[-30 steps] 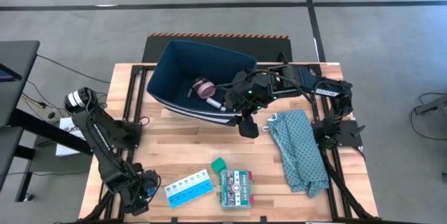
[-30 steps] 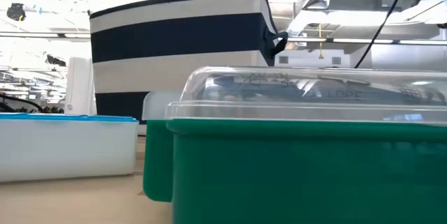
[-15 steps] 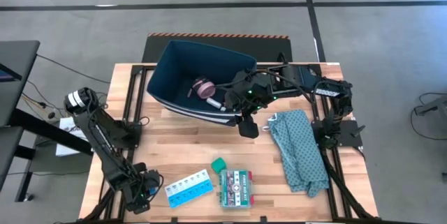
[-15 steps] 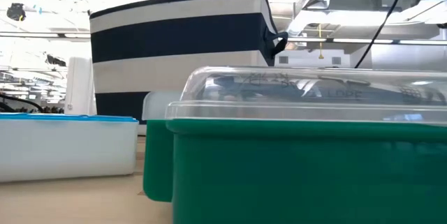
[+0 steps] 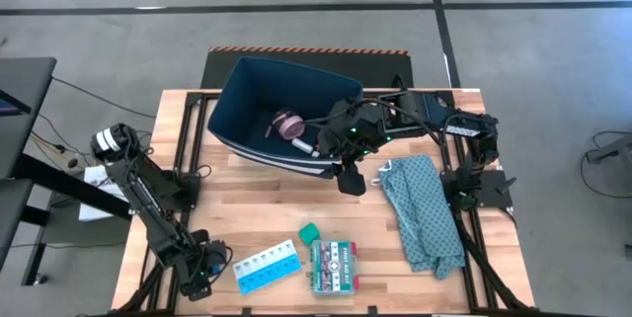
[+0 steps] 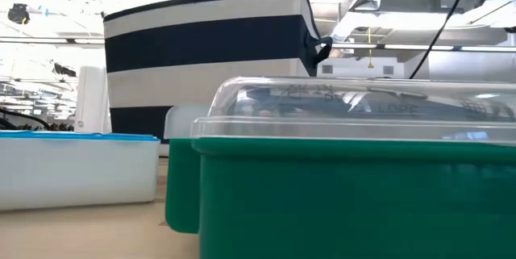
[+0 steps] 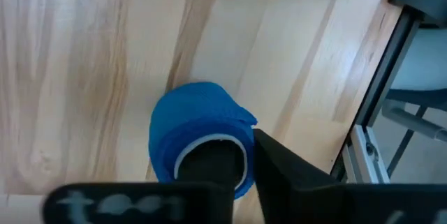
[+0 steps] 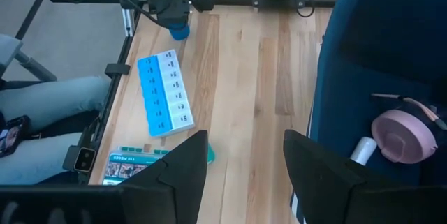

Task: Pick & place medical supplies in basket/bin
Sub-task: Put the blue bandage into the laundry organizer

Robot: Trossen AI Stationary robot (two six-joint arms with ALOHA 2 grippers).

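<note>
We have the pink roll [image 5: 289, 124] and a white bottle [image 5: 305, 146] in the bin [image 5: 247, 80], our wide right end effector [image 8: 241, 161] waits by it, and our left end effector [image 7: 241, 175] holds the blue tape [image 7: 199, 137] on the counter [image 5: 267, 203], with the organizer [image 5: 267, 267], box [image 5: 334, 265] and teal bit [image 5: 309, 231] left.

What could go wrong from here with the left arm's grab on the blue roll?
The left tool has one finger down the core of the blue tape roll at the table's near left corner; the hold looks partial, so the roll could slip or roll off the edge. Carrying it to the bin passes to the left of the pill organizer; the right tool hangs open beside the bin.
</note>
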